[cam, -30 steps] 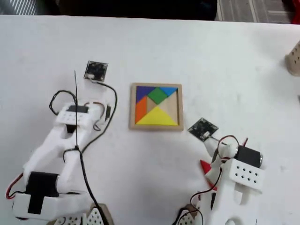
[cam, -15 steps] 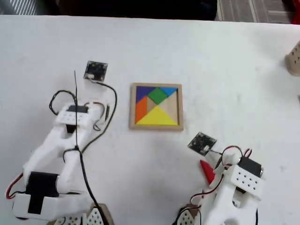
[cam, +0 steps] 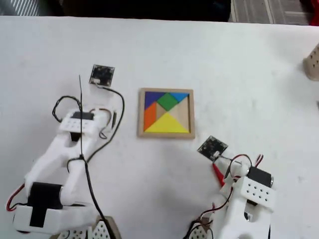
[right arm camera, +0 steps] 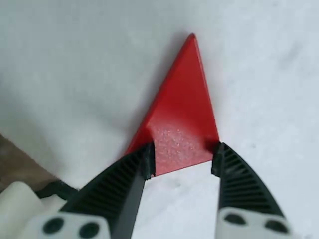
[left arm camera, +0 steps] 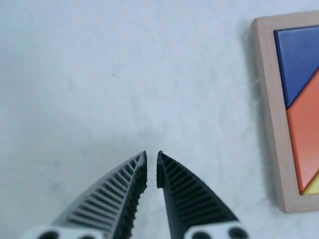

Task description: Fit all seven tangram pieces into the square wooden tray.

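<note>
On the left, our left arm (cam: 75, 139) sits well clear of the tray. Its gripper (left arm camera: 151, 159) hangs over bare table (left arm camera: 124, 74) with the jaws pinched to a thin slit and nothing between them. The tray (cam: 141, 114) is mid-table and we count blue (cam: 152, 98), orange (cam: 149, 116), green (cam: 168, 101), light blue (cam: 179, 96) and yellow (cam: 168, 124) pieces in it. There's also a plain wood-coloured patch at centre and right, and we can't tell if that's pieces or a gap. Further right and nearer the arm bases, the right gripper (right arm camera: 182, 157) is closed narrowly on the short edge of the red triangle (right arm camera: 182, 119), well apart from the tray. Whether it's lifted off the table, we can't tell.
</note>
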`<state>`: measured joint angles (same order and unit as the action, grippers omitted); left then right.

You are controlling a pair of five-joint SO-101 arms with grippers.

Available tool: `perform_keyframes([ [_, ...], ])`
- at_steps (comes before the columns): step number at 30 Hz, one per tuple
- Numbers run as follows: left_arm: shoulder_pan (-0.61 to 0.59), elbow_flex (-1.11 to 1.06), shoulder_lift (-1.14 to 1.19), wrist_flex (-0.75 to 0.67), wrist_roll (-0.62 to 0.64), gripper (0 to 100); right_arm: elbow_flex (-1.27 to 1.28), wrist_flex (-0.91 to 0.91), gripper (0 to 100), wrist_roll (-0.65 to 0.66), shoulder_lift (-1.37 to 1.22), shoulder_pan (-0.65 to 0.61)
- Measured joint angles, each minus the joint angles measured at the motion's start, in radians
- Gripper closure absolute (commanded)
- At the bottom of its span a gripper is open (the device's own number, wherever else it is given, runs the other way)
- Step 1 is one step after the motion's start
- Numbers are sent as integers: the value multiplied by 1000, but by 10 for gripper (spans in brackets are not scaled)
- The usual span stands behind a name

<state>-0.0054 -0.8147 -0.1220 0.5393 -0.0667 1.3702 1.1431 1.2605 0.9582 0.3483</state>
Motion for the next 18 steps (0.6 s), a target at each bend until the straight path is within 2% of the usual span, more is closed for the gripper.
perform_keyframes([
  [10,0,0,0,0,0,940,-69,-12,804,-160,-17,-34],
  [15,0,0,0,0,0,940,-158,173,807,-173,-17,-34],
  [18,0,0,0,0,0,940,-173,244,807,-106,-17,-38],
])
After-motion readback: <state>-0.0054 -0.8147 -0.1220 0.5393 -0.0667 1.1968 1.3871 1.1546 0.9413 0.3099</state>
